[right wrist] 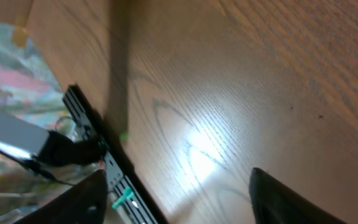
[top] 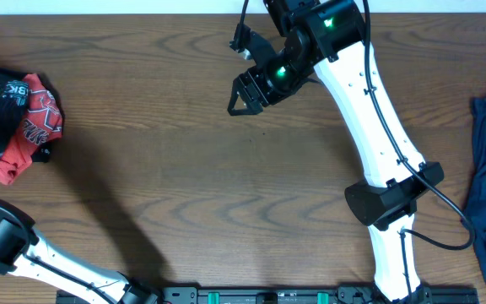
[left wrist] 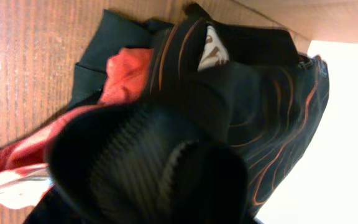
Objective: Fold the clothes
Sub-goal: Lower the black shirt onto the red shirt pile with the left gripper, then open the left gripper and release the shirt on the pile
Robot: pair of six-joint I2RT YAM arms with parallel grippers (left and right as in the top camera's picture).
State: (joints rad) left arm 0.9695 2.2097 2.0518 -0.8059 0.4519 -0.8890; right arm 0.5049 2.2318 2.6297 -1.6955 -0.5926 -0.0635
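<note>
From above, the clothes [top: 15, 114] lie bunched at the left edge of the tabletop [top: 184, 186]. At the left wrist, the left fingers [left wrist: 142, 168] blur over the black, orange-lined jersey [left wrist: 272, 93]; their grip cannot be told. The right fingers [right wrist: 291, 199] stand spread and empty over bare wood.

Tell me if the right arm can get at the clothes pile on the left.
Probably: the right gripper hangs open over bare table with nothing between it and the clothes pile, though the pile sits at the far left edge.
</note>
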